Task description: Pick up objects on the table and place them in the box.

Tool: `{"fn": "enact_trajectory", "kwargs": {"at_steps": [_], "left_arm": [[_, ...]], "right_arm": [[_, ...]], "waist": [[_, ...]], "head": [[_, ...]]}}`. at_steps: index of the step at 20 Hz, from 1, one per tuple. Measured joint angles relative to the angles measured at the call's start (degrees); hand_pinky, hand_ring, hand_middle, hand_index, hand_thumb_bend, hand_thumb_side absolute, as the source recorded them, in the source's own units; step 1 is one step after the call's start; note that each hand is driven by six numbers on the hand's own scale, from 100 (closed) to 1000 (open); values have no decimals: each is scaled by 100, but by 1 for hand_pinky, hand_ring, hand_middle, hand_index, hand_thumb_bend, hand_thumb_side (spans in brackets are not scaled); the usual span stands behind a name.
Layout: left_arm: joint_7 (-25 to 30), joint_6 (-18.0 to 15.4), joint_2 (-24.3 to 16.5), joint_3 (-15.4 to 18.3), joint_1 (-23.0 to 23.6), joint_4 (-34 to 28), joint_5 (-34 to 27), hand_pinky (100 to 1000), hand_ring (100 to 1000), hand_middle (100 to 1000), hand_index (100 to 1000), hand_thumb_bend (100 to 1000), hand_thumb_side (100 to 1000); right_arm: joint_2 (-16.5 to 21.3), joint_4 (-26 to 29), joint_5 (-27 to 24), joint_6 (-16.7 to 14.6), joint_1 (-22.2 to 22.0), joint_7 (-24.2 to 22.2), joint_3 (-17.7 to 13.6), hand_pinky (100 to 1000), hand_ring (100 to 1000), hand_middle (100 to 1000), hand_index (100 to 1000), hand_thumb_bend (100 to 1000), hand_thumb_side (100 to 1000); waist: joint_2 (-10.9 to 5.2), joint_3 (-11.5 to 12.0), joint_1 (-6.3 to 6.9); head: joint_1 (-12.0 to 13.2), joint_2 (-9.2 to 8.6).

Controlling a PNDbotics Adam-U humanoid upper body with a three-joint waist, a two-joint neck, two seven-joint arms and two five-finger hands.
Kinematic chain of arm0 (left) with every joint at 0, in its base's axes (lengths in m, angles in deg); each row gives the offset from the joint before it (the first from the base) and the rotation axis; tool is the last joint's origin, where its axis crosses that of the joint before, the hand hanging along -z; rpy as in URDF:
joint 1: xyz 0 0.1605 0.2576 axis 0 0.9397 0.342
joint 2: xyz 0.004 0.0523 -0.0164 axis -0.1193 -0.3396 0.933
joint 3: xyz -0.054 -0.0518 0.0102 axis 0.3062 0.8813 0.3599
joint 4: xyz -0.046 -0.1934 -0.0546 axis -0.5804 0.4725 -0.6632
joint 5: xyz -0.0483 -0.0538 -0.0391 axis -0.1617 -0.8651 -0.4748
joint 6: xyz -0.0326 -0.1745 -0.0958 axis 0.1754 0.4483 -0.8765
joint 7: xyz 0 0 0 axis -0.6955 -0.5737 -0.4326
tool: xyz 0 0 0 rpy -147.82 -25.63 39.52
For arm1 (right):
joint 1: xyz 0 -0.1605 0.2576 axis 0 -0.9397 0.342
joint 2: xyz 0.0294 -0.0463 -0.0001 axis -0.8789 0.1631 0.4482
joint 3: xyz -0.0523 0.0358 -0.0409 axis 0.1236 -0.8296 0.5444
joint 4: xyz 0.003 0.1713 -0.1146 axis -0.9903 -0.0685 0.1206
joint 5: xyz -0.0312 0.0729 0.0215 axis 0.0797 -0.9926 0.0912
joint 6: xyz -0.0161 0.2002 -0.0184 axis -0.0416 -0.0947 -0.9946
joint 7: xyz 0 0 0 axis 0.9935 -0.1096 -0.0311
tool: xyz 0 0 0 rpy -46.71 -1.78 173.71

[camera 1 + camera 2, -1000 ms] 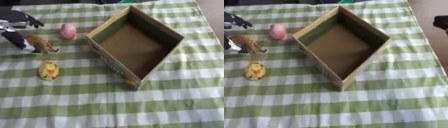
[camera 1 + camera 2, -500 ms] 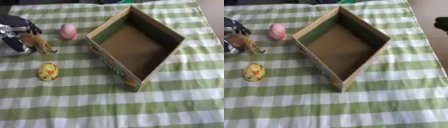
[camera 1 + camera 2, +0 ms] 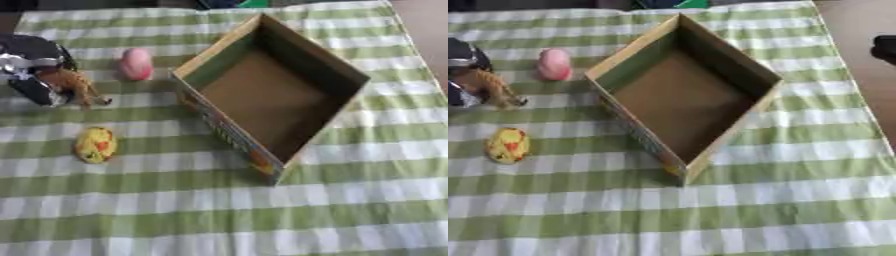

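A brown toy animal (image 3: 77, 86) stands on the green checked cloth at the far left. My left hand (image 3: 31, 64) is on its front end, with fingers curled round the body. A pink egg (image 3: 136, 63) lies just right of the hand, near the box's far left wall. Nearer to me, a yellow egg-shaped toy (image 3: 95, 144) with a red mark lies on the cloth. The open cardboard box (image 3: 346, 70) sits askew in the middle with nothing inside. My right hand (image 3: 884, 48) shows only as a dark shape at the right edge, off the cloth.
The checked tablecloth (image 3: 262, 215) covers most of the table. The cloth's right edge (image 3: 846, 75) runs close past the box, with brown table beyond. Dark things (image 3: 227, 3) sit at the far edge.
My left hand has come down and to the right onto the brown toy animal and closed on it. The toy, the eggs and the box stay in place.
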Motion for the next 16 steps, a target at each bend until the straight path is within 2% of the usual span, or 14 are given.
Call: {"fn": "enact_trajectory", "kwargs": {"at_steps": [4,16], "left_arm": [[71,73,15,0,-2,30,-93,298,569,538,596,100,237],[246,291,46,8,-113,-87,-323,275,549,532,587,100,252]], "right_arm": [[-1,0,1,16,-4,16,-1,757,708,540,787,100,1000],[-50,0,1,40,-50,36,-1,756,709,542,786,100,1000]], "waist": [[-1,0,-4],[-137,28,24]], "head": [[0,0],[-4,12]]}}
